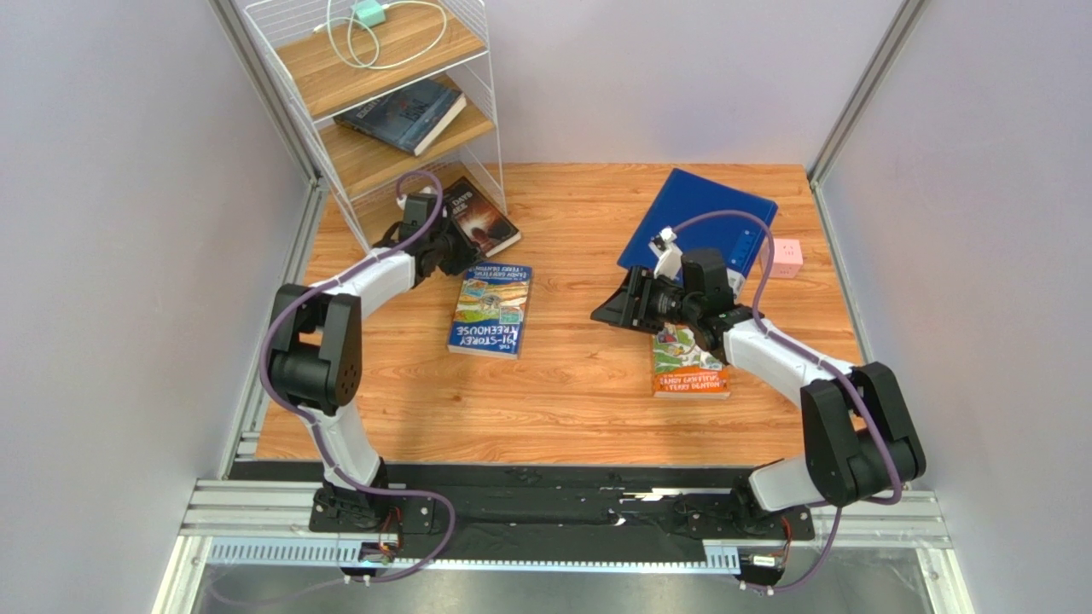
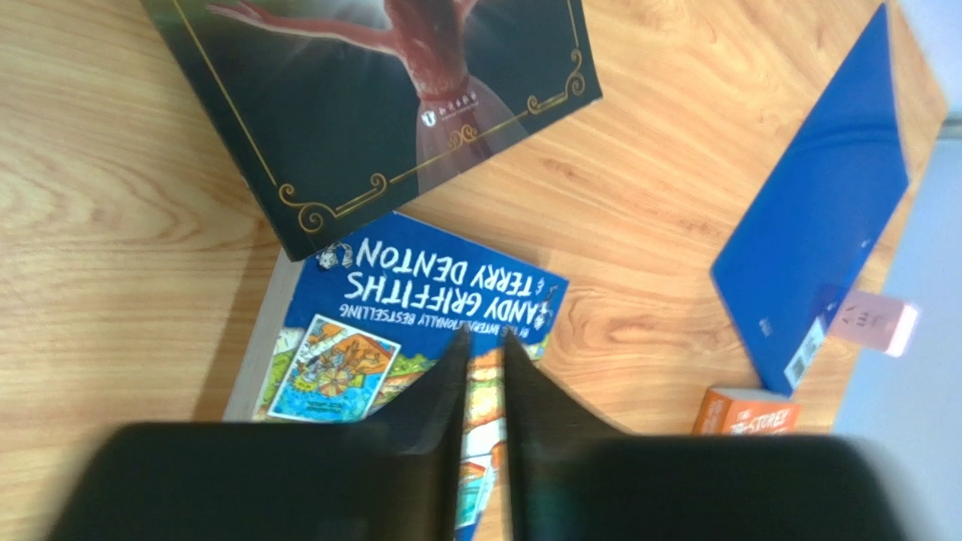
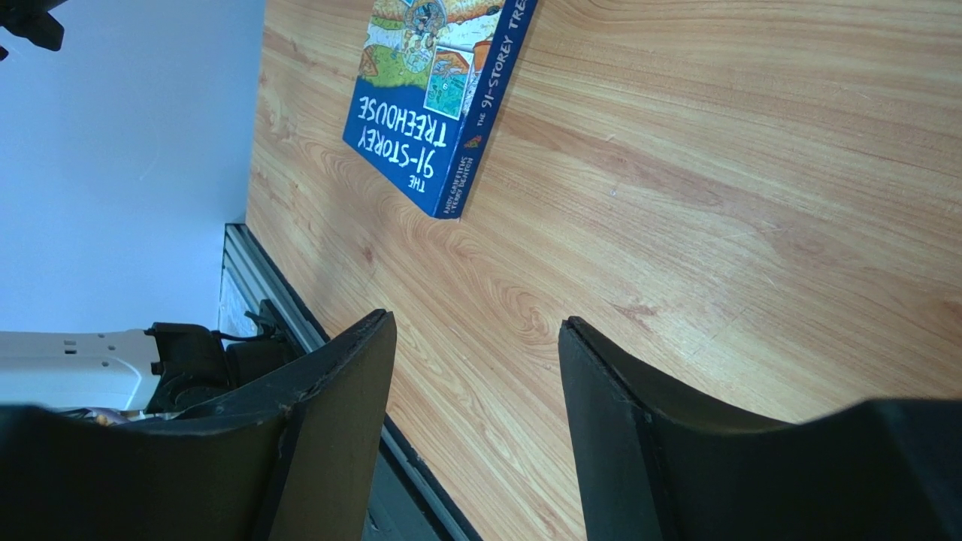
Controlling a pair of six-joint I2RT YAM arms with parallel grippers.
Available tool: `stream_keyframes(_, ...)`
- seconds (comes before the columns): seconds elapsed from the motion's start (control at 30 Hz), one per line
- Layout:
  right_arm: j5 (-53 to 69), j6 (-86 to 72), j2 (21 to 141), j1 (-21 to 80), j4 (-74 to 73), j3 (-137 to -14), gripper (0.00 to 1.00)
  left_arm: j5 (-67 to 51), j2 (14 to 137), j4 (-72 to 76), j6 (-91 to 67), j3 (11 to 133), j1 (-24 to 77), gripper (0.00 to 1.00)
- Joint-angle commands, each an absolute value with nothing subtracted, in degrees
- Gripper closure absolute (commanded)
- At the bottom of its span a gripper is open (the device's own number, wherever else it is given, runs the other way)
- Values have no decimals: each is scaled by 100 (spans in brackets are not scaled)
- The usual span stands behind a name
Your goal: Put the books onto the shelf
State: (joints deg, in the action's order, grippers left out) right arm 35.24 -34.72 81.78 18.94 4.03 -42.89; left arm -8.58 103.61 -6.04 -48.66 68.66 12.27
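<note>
The left claw [image 2: 483, 355] hangs near the foot of the shelf [image 1: 365, 164] in the far left corner of the worktop [image 1: 577, 409]. Its jaws are almost together with only a thin gap, and nothing is in it. The right claw [image 3: 474, 321] stands part open and empty over bare wood mid-worktop.

One dark book [image 1: 404, 115] lies on the middle board. A second dark book [image 1: 481, 218] pokes out at the shelf's foot, and I cannot tell whether it rests on the bottom board or the worktop. Its corner meets the top edge of the blue book [image 1: 491, 310], which lies flat just towards the near edge.

The main risk is probably at that meeting point: moving either book could drag the other askew. With jaws this narrow, a descent would likely shove a cover rather than straddle it, and flat books offer little edge to catch.

The orange book [image 1: 692, 365] lies beneath the right arm, so a low swing could sweep it towards the near edge.
</note>
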Motion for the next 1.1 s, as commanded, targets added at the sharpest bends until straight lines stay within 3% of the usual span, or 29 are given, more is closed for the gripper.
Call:
stream_keyframes(0.0, 3612, -3507, 8209, 1890, 668, -4245, 40, -764, 10327, -598, -4614, 6890, 1283, 100)
stream_keyframes(1.07, 3507, -3243, 8376, 1881, 483, -4315, 40, -247, 11821, -1380, -4500, 8419, 1274, 100)
